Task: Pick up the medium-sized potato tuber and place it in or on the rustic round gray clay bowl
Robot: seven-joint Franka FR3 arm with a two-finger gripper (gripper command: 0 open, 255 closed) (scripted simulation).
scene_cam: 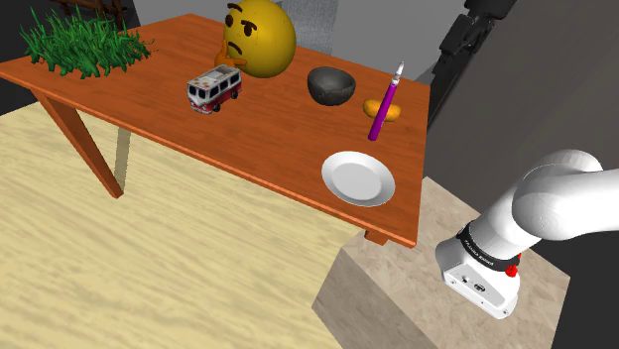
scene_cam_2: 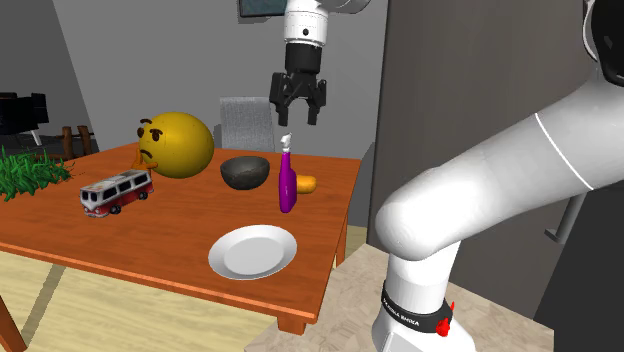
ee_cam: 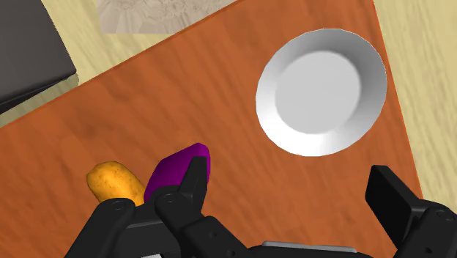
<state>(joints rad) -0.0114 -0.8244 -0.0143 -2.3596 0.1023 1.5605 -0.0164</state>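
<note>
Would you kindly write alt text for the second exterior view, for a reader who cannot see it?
A black gripper, jaws open, hangs above a purple bottle on an orange-brown table; a potato, dark bowl and white plate lie nearby.

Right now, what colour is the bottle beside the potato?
The bottle is purple; the second exterior view shows it best.

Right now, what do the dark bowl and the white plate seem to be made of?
The bowl looks like matte dark grey clay or stone: dull, mottled surface. The plate looks like smooth ceramic, possibly plastic: even white with soft shading.
</note>
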